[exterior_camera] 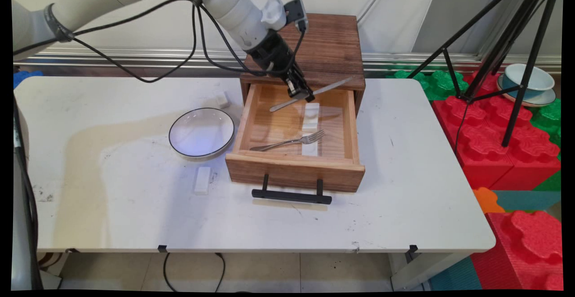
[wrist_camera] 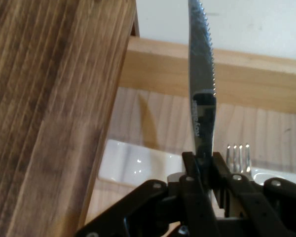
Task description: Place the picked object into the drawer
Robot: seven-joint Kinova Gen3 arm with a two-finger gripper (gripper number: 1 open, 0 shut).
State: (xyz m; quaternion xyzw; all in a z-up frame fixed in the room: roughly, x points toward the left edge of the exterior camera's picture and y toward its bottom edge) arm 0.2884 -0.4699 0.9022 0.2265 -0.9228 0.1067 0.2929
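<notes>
Gripper (exterior_camera: 302, 91) clamped on one knife (exterior_camera: 330, 86), above one open drawer (exterior_camera: 294, 173); below the jaws, one fork (exterior_camera: 292, 141) and two white blocks (exterior_camera: 311, 110).

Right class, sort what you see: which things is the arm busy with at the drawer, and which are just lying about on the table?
In use:
gripper, shut on the knife
open wooden drawer below it
fork and white rests inside the drawer

Lying about:
plate
white block in front of the plate
small white block behind it
</notes>
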